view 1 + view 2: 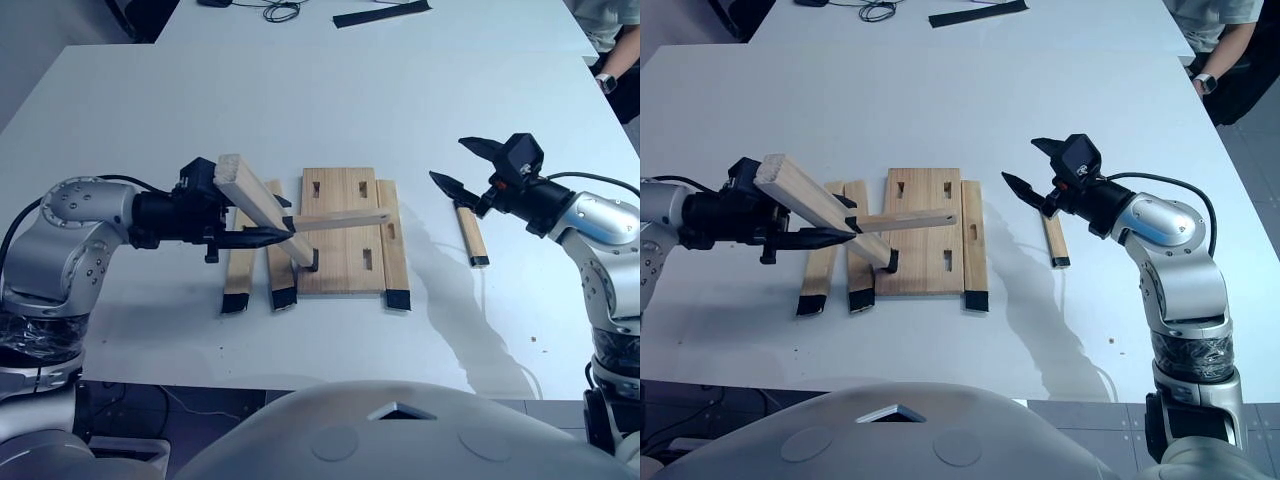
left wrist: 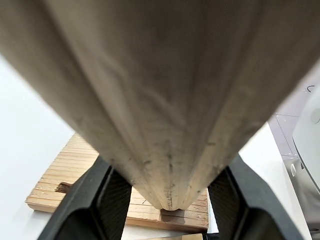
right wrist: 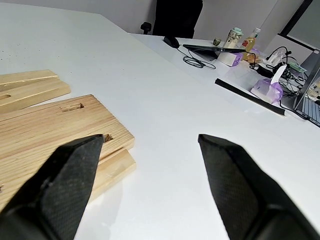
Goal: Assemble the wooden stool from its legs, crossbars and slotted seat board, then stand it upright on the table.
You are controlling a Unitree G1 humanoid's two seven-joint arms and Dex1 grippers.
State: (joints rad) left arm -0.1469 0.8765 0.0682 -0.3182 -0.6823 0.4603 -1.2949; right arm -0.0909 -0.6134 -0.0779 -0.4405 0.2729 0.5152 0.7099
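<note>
In the left eye view, a white table (image 1: 300, 100) carries the slotted seat board (image 1: 340, 262), lying flat in the middle with 3 slots showing. The left gripper (image 1: 265, 237) is clenched on a wooden leg (image 1: 262, 205) that slants from high on the robot's left down to a black-capped end at the board's left edge; whether that end touches the board cannot be told. A thin crossbar (image 1: 340, 218) juts from this leg out over the board. 2 spare legs (image 1: 240, 272) lie side by side just left of the board, and a third leg (image 1: 395, 250) lies against its right edge. A short piece (image 1: 472, 238) lies apart on the right. The right gripper (image 1: 450, 160) hangs above the table near that piece, fingers spread and grasping nothing. In the right eye view, the same layout shows, with the right gripper (image 1: 1020, 160) well apart from the board. In the left wrist view, the clamped leg (image 2: 165, 100) runs between the black fingers (image 2: 112, 200), with a corner of the board (image 2: 65, 175) below. In the right wrist view, the 2 black fingers (image 3: 70, 175) stand wide apart over the table, and the board (image 3: 60, 125) lies beneath with the third leg (image 3: 112, 170) alongside.
</note>
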